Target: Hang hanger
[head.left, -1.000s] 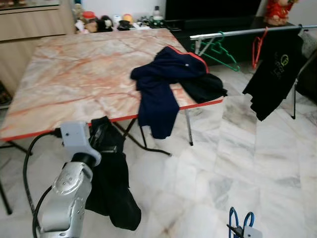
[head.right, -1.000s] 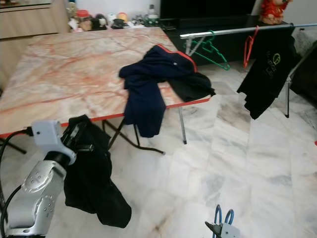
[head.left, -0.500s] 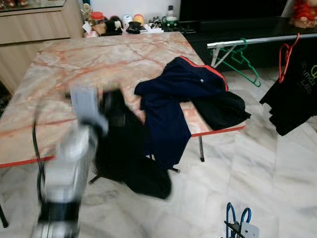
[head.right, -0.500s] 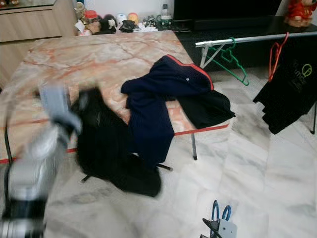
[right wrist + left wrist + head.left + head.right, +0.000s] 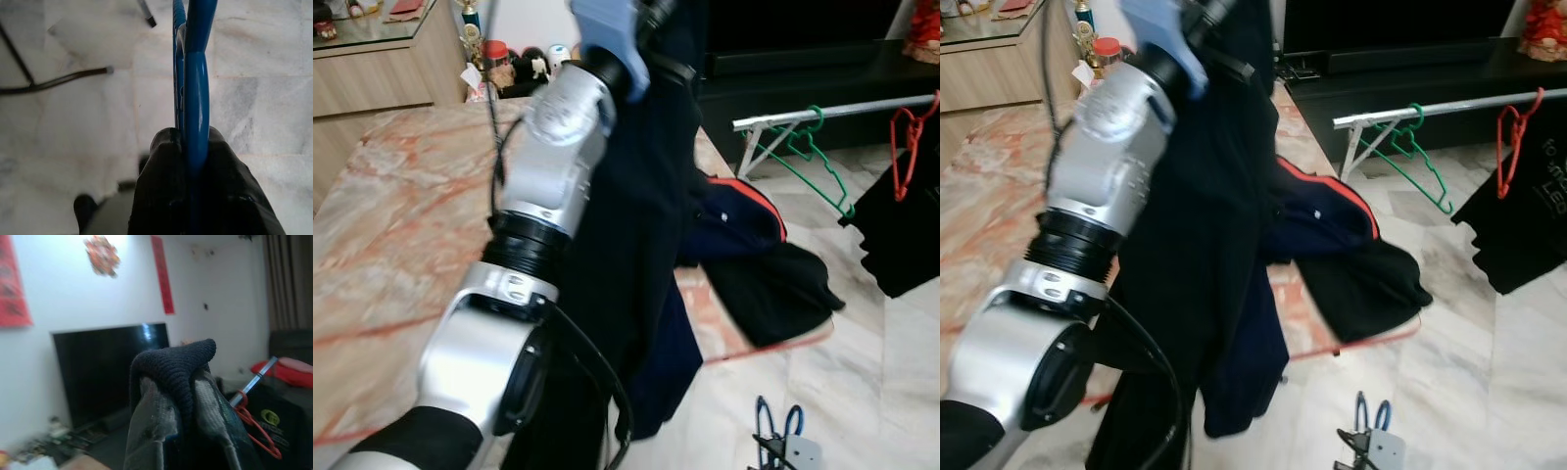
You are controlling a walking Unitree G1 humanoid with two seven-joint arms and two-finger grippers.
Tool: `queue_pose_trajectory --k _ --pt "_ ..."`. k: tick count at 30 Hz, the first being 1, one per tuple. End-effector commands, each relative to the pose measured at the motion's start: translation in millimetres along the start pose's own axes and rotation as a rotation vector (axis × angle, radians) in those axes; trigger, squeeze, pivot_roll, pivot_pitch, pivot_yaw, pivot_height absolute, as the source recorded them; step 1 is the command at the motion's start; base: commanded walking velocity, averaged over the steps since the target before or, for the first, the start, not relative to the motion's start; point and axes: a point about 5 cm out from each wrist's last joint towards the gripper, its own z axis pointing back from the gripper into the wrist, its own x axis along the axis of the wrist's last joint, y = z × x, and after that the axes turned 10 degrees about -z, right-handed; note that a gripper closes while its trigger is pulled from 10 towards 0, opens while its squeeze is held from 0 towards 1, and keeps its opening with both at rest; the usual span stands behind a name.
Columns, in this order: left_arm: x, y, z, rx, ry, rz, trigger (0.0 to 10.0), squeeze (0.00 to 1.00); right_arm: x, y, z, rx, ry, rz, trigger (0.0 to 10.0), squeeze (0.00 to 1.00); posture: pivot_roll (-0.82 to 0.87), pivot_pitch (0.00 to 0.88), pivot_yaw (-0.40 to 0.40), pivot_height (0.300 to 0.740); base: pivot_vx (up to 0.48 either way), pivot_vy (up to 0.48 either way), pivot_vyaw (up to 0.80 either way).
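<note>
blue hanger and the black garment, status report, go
Left gripper raised high, shut on black garment. Right gripper low, shut on blue hanger. Rail off right; table between.

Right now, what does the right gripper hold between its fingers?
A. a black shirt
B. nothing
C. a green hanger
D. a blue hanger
D: in the right wrist view the right gripper is shut on the blue hanger, low above the marble floor.
</note>
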Motion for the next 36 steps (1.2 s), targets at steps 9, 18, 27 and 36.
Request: queue_pose_trajectory --k 9,18,27,36 --pt "-54 1.1 59.6 0.029 0.179 0.110 10.0 0.00 -9 -6.5 2.4 -0.020 0.026 -0.004 10.0 0.00 0.07 0.118 -0.010 0.740 0.000 0.000 0.00" --pt "-92 -22.7 150.9 -0.106 0.537 0.029 10.0 0.00 -11 -9.2 3.1 -0.024 0.035 0.017 10.0 0.00 0.09 0.144 -0.019 0.740 0.000 0.000 0.00" --pt "-90 -39.2 184.2 -0.009 0.595 0.144 10.0 1.00 -11 -9.6 3.2 -0.024 0.035 0.029 10.0 0.00 0.08 0.142 -0.024 0.740 0.000 0.000 0.00" --pt "-75 -22.2 203.9 0.221 0.567 0.128 10.0 1.00 -11 -10.3 3.2 -0.030 0.033 0.037 10.0 0.00 0.10 0.146 -0.028 0.740 0.000 0.000 0.00"
